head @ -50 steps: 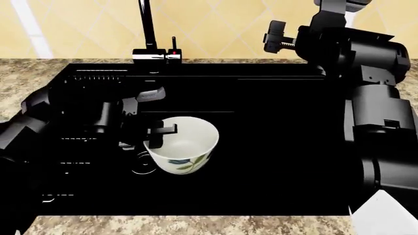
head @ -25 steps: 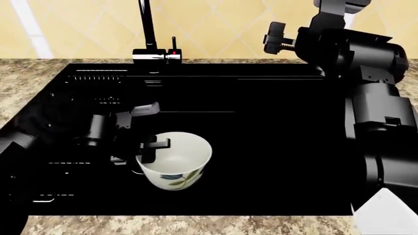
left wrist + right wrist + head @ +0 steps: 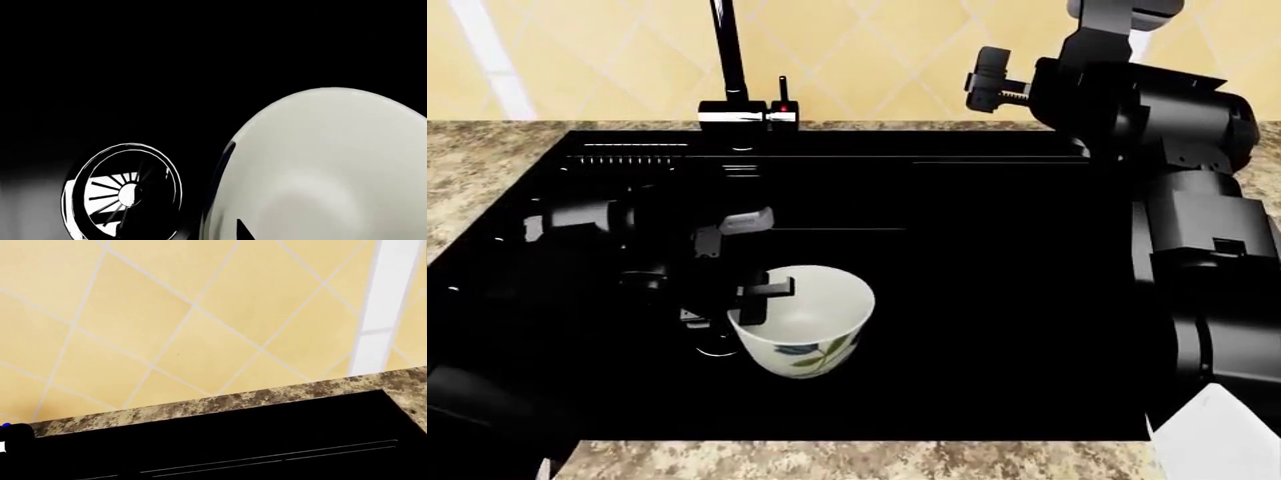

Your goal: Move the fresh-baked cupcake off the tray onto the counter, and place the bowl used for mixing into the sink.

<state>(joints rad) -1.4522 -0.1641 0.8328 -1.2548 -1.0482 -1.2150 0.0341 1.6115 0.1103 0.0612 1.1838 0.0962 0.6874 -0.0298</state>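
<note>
Table (image 3: 868, 458) front edge runs along 6 o'clock of the head view, speckled granite. Just past it the black sink (image 3: 988, 300) fills the middle. Bowl (image 3: 802, 318) is held tilted inside the sink, slightly left of centre, white inside, leaf motif on its near side. Left pincer (image 3: 742, 293) sits at the bowl's 9 o'clock rim, one finger inside the rim and one outside, narrow, clamped on the wall. Left arm body comes in from 8 o'clock, dark on dark, hard to outline. Left wrist view: bowl (image 3: 327, 170) inner wall close up, round chrome drain (image 3: 123, 192) in the sink floor just beside it. Ribbed drainer (image 3: 627, 158) at 11 o'clock. Faucet (image 3: 737, 95) at 12 o'clock on the far table strip, yellow tiled wall (image 3: 868, 50) behind. Right arm raised at 2 o'clock, well apart from the bowl; right pincer width cannot tell. Right wrist view shows only tiled wall (image 3: 167, 325), table strip (image 3: 220, 402), sink edge (image 3: 233, 445). Cupcake and tray not visible.
</note>
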